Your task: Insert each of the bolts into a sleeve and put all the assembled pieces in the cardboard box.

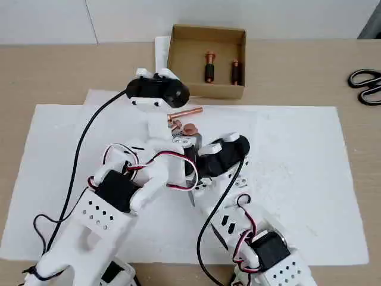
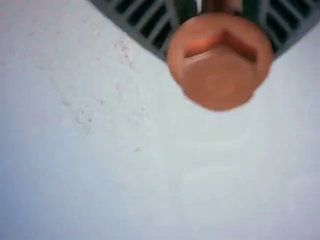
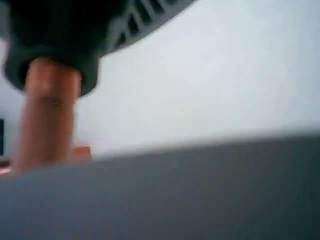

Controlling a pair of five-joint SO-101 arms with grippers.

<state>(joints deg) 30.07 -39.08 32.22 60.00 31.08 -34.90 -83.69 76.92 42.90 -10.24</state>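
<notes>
Left tool (image 2: 220,7) clamps hex-head copper bolt (image 2: 220,62); rt tool (image 3: 55,85) clamps round black sleeve (image 3: 50,35).

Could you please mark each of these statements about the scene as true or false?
1. The cardboard box is empty. False: two assembled pieces lie in it, each a copper bolt in a black sleeve.
2. The scissors lie on the white paper. False: they lie on the bare table, beyond the paper's edge.
3. In the left wrist view, a copper bolt head faces the camera. True.
4. In the right wrist view, a copper shaft sticks out of a black sleeve. True.
</notes>
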